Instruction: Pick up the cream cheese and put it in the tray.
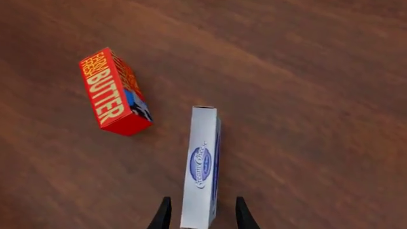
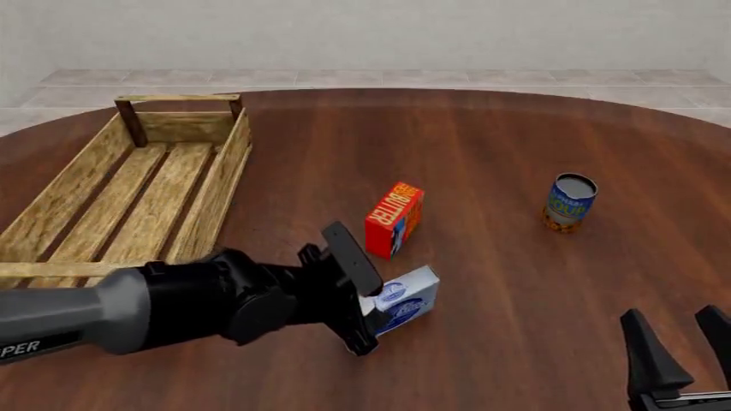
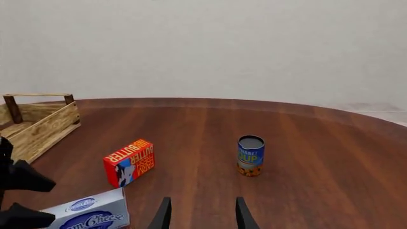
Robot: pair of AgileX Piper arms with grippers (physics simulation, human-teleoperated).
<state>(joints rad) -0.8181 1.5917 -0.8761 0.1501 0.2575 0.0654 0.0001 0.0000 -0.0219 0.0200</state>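
Note:
The cream cheese [image 2: 408, 300], a pale silvery-white box with blue oval logos, stands on a long edge on the brown table in front of the red box. My left gripper [image 2: 371, 312] is open with one finger on each side of its near end. In the left wrist view the box [image 1: 200, 167] runs between the two fingertips of the left gripper [image 1: 203, 214], with a small gap on each side. The wooden slat tray [image 2: 217, 171] sits at the far left and holds nothing. My right gripper [image 2: 676, 342] is open and holds nothing at the near right. The cream cheese also shows in the right wrist view [image 3: 89, 212].
A red-orange butter box [image 2: 395, 218] stands just behind the cream cheese. A blue and yellow can [image 2: 570, 202] stands upright at the right. In the right wrist view the butter box [image 3: 129, 162], can [image 3: 250, 155] and tray end [image 3: 38, 129] show beyond the right gripper [image 3: 202, 214].

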